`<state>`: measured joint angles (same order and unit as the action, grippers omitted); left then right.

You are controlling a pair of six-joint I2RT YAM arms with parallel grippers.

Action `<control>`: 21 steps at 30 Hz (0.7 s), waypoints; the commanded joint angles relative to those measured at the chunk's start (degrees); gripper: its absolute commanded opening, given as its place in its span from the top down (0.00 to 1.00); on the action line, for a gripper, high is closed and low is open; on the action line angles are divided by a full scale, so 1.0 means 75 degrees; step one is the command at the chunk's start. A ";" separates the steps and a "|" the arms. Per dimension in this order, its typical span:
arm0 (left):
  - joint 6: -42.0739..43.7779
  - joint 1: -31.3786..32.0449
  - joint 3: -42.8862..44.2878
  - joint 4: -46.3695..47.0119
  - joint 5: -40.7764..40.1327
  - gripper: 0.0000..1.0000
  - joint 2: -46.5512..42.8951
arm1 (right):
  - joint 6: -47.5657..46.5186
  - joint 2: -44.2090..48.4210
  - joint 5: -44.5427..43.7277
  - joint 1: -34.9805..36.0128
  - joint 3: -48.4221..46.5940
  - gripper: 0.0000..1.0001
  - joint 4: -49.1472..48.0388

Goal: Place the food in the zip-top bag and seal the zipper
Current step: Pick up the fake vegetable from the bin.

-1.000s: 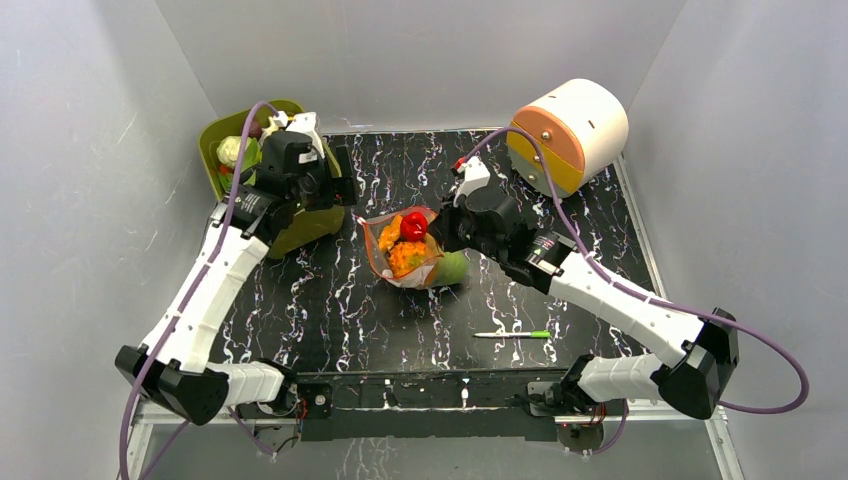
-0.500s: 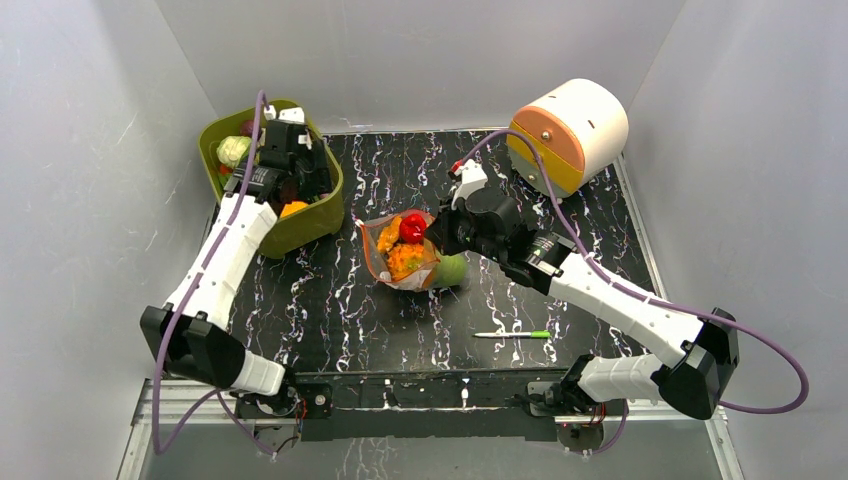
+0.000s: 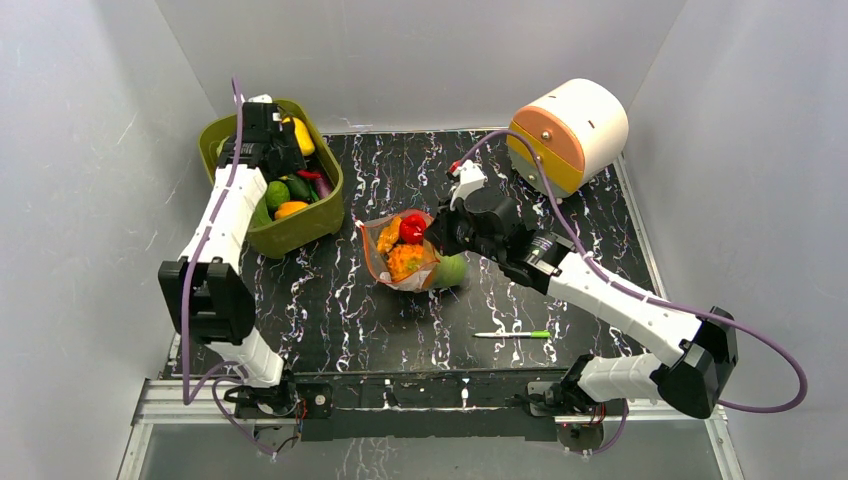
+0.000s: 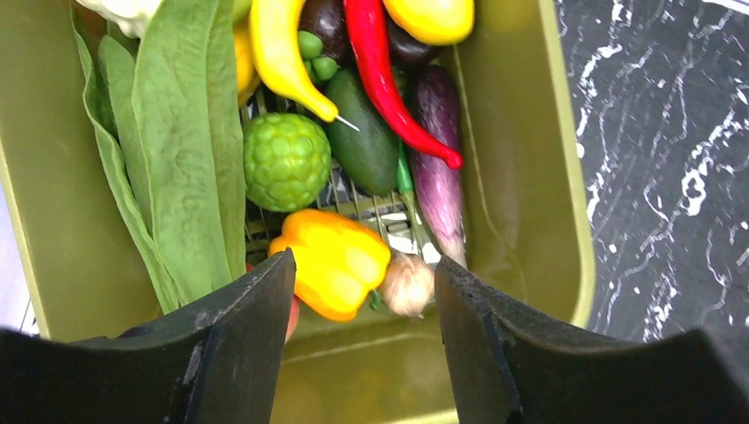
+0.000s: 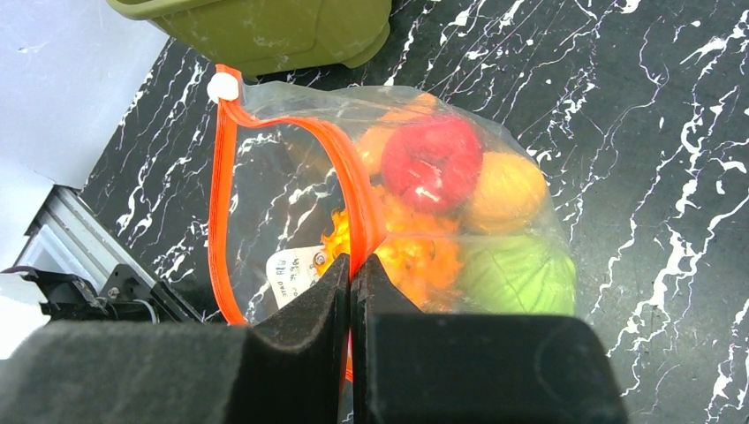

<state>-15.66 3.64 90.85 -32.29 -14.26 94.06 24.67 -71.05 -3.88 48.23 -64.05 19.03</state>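
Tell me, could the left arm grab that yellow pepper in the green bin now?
Probably yes. The left gripper hangs open above the yellow pepper, which lies on top in the bin with nothing covering it; only a garlic bulb crowds one side.

Print on white label patch (image 5: 296,269) in clear crinkly plastic bag (image 5: 265,185): too small to read. Red piece (image 4: 292,320) in olive-green plastic bin (image 4: 521,177): mostly hidden behind left gripper's (image 4: 364,261) finger (image 4: 234,344).

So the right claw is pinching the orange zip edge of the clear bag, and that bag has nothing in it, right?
Not quite: the bag is not empty. In the right wrist view the right gripper is shut on the zipper of the zip-top bag, as you say, but a red tomato, orange pieces and a green piece lie inside it.
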 commanded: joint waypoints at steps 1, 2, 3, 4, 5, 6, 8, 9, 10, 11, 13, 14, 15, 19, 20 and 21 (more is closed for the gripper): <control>0.0038 -0.0328 0.0367 0.0326 -0.0217 0.44 0.0334 | -0.0101 -0.0078 0.0036 -0.0010 -0.0425 1.00 -0.0709; 0.0046 -0.0375 0.0312 0.0473 -0.0249 0.44 0.0398 | -0.0109 -0.0104 0.0053 -0.0009 -0.0460 1.00 -0.0710; 0.0066 -0.0410 0.0255 0.0622 -0.0267 0.45 0.0468 | -0.0112 -0.0129 0.0059 -0.0008 -0.0489 1.00 -0.0709; 0.0091 -0.0458 0.0230 0.0730 -0.0259 0.45 0.0557 | -0.0123 -0.0139 0.0050 -0.0008 -0.0513 1.00 -0.0688; 0.0120 -0.0494 0.0227 0.0837 -0.0224 0.45 0.0655 | -0.0130 -0.0146 0.0028 -0.0017 -0.0528 1.00 -0.0686; 0.0169 -0.0523 0.0237 0.0934 -0.0145 0.45 0.0759 | -0.0134 -0.0148 0.0012 -0.0010 -0.0530 1.00 -0.0688; 0.0201 -0.0584 0.0325 0.1076 0.0082 0.45 0.0984 | -0.0136 -0.0159 -0.0011 -0.0008 -0.0536 1.00 -0.0685; 0.0181 -0.0607 0.0403 0.1093 0.0176 0.45 0.1094 | -0.0136 -0.0182 -0.0010 -0.0008 -0.0541 1.00 -0.0669; 0.0137 -0.0625 0.0483 0.1095 0.0269 0.46 0.1214 | -0.0136 -0.0204 -0.0007 -0.0008 -0.0558 1.00 -0.0658; 0.0041 -0.0642 0.0539 0.1120 0.0379 0.46 0.1327 | -0.0139 -0.0230 -0.0001 -0.0016 -0.0579 1.00 -0.0645; -0.0142 -0.0641 0.0550 0.1301 0.0754 0.49 0.1509 | -0.0142 -0.0270 -0.0019 -0.0009 -0.0605 1.00 -0.0654; -0.0259 -0.0642 0.0551 0.1376 0.0911 0.50 0.1590 | -0.0147 -0.0291 -0.0032 -0.0009 -0.0626 1.00 -0.0662; -0.0389 -0.0640 0.0556 0.1452 0.1009 0.52 0.1658 | -0.0167 -0.0330 -0.0029 -0.0010 -0.0649 1.00 -0.0662; -0.0691 -0.0648 0.0702 0.1720 0.1183 0.59 0.2023 | -0.0276 -0.0468 0.0002 -0.0008 -0.0849 1.00 -0.0562; -0.0726 -0.0648 0.0789 0.1749 0.1186 0.60 0.2137 | -0.0303 -0.0477 -0.0004 -0.0008 -0.0876 1.00 -0.0541; -0.0741 -0.0658 0.0890 0.1751 0.1175 0.61 0.2259 | -0.0326 -0.0479 -0.0021 -0.0008 -0.0891 1.00 -0.0537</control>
<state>-18.94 -1.02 93.41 -21.85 -7.46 109.65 23.83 -74.81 -3.46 48.23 -66.61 18.46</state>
